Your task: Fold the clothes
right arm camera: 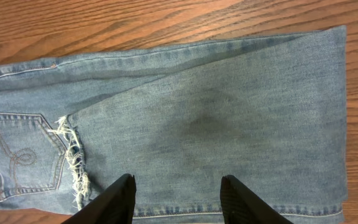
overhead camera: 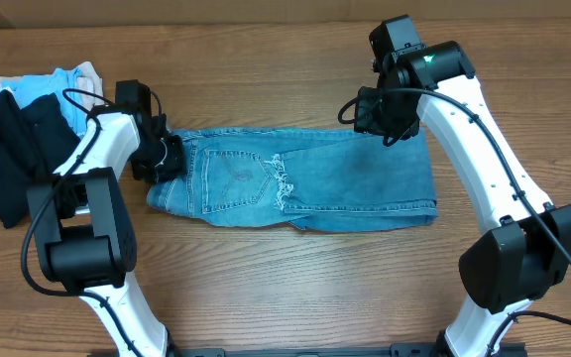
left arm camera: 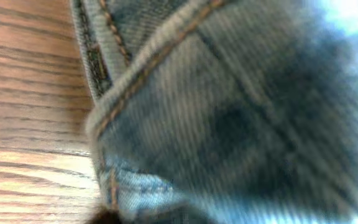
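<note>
The clothes, light blue jeans (overhead camera: 295, 183), lie flat across the table's middle with the legs folded back over themselves. Their frayed hems (overhead camera: 281, 183) rest by the stitched back pocket (right arm camera: 11, 149). My left gripper (overhead camera: 167, 159) is at the waistband's left end, closing on the denim. Blurred denim (left arm camera: 229, 112) fills the left wrist view and hides the fingers. My right gripper (right arm camera: 178, 186) hovers open above the folded end of the jeans (right arm camera: 229, 124). Its black fingers (right arm camera: 120, 202) stand apart with nothing between them.
A pile of other garments lies at the table's far left: black (overhead camera: 3, 159), light blue (overhead camera: 43, 84) and beige (overhead camera: 87, 71). Bare wood table (overhead camera: 295, 288) shows in front of the jeans and behind them.
</note>
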